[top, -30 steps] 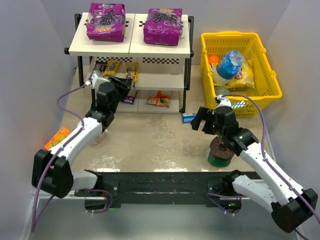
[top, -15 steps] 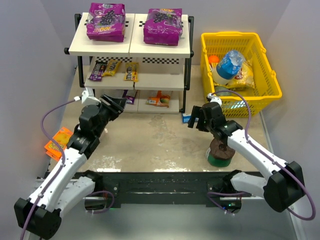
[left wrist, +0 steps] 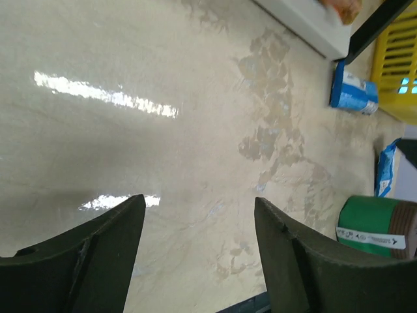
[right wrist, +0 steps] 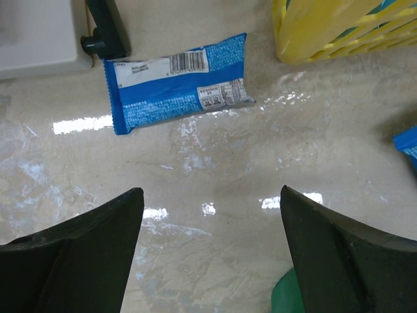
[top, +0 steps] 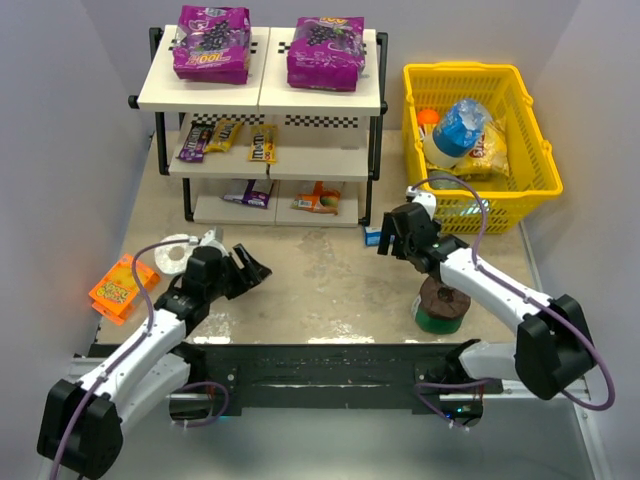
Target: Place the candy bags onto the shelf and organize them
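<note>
The tabletop [right wrist: 215,163] under both sets of jaws is smooth, glossy beige, mottled like stone, with white glare. Just beyond the right gripper [right wrist: 210,190], whose fingers [right wrist: 78,261] look matt black plastic, lies a blue candy bag [right wrist: 176,85] of shiny printed film, beside the moulded yellow plastic basket [right wrist: 326,32]. The left gripper [left wrist: 199,197] has the same dull fingers [left wrist: 85,254]; right of its jaws a green roll [left wrist: 368,222] carries a white paper label. The shelf [top: 260,95] has matt cream boards on black metal tube, bearing glossy purple bags [top: 211,42].
</note>
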You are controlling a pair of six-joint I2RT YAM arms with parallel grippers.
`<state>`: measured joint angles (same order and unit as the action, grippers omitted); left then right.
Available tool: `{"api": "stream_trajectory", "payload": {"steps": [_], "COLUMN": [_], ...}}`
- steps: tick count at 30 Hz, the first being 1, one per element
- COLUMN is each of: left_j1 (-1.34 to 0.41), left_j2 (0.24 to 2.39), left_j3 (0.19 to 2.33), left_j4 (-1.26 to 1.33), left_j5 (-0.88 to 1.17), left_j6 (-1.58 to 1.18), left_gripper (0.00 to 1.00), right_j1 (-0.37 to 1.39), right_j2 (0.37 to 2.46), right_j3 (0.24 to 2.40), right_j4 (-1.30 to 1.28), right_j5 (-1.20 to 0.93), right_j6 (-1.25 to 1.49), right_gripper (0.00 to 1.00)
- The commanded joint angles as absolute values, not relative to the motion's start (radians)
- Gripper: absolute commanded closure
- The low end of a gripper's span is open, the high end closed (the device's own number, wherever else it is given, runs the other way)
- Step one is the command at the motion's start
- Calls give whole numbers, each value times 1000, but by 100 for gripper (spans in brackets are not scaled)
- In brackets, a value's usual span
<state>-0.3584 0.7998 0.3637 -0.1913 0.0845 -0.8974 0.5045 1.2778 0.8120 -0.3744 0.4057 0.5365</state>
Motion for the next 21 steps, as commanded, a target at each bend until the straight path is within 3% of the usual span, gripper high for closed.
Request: {"api": "stream_trajectory", "payload": {"steps": [1, 5, 8, 21], "left_j1": [-357, -368, -376, -393], "left_j2": [883, 968, 1008, 1088], "left_j3": [347, 348, 347, 328], "left_j4": [-15, 77, 94, 167], "left_j5": [198, 221, 222, 238], "left_j6": [-887, -884, -881, -894], "left_gripper": [27, 28, 28, 29], "right_j1": [488, 486, 492, 497], "right_j2": [1353, 1455, 1529, 1735], "right_j3": [867, 916, 951, 999], "right_j4": [-213, -163, -146, -91], "right_j5": [365, 364, 385, 443], "right_j6": [489, 512, 534, 541], "right_gripper": [16, 41, 52, 52]}}
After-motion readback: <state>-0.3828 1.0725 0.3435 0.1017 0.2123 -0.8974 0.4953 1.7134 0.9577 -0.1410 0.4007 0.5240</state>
